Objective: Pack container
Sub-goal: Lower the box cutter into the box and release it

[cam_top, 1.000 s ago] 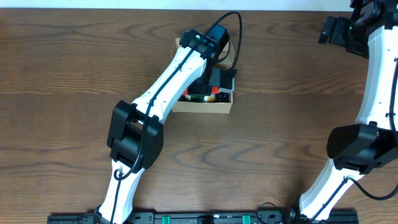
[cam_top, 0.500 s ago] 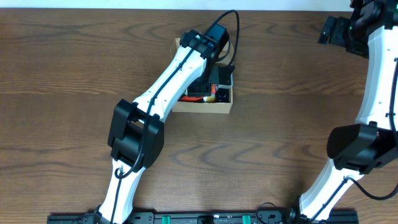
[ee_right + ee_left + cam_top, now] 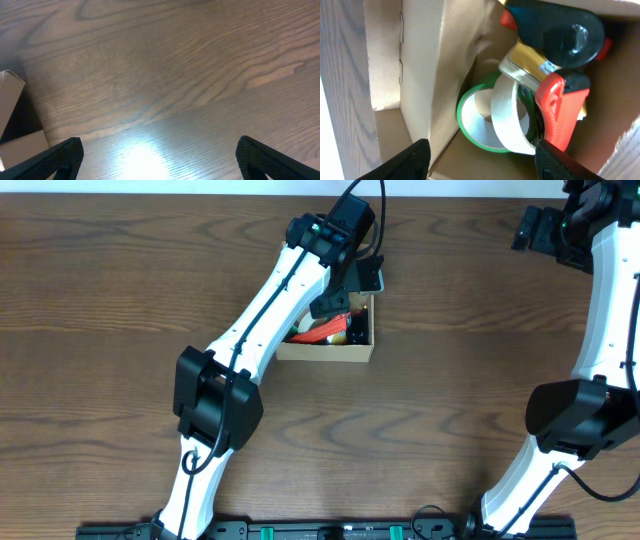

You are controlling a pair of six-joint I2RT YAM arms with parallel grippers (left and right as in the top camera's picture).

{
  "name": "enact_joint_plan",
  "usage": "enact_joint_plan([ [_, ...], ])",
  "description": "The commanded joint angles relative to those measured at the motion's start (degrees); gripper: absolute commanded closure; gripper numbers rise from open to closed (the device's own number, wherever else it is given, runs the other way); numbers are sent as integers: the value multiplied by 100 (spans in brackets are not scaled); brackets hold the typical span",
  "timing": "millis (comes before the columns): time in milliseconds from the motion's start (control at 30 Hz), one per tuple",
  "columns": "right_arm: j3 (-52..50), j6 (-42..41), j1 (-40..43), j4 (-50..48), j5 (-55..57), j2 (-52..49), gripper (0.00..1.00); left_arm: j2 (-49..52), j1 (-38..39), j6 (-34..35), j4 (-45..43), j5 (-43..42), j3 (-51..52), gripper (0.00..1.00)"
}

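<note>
The container (image 3: pixel 330 352) is a tan cardboard box near the table's middle, with my left arm reaching over it. In the left wrist view its inside (image 3: pixel 455 75) holds a green tape roll (image 3: pixel 470 127), a white tape roll (image 3: pixel 507 117), a red cutter (image 3: pixel 560 112) and a black-and-red dispenser (image 3: pixel 560 35). My left gripper (image 3: pixel 490 162) hangs open above the box's far side (image 3: pixel 352 288), with nothing between its fingers. My right gripper (image 3: pixel 160 160) stands wide open over bare wood at the far right (image 3: pixel 530 228).
The wooden table (image 3: pixel 470 380) surrounds the box. A tan cardboard corner (image 3: pixel 10 95) shows at the left edge of the right wrist view. The right arm's base (image 3: pixel 575 420) stands at the table's right side.
My left gripper has opened and drawn back out of the box toward its far side, leaving the items inside. The right arm has not moved.
</note>
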State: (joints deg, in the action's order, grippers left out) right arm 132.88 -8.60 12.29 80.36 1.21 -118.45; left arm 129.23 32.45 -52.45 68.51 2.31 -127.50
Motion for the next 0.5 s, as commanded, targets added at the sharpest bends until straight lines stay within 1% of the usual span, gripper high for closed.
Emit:
enact_joint_plan([
  [0,-37,-79,-33,24,-17,26,1,31,-59,127,-142,0,-81,33],
  [133,-37,-79,-33,26,-17,26,1,31,-157,166,-302,4,-81,35],
  [333,-37,-79,-33,26,-17,26,1,35,-170,396,-258,-262,-72,37],
  [467,-37,-79,-33,28,-17,26,1,44,-129,643,-243,-522,-24,37],
])
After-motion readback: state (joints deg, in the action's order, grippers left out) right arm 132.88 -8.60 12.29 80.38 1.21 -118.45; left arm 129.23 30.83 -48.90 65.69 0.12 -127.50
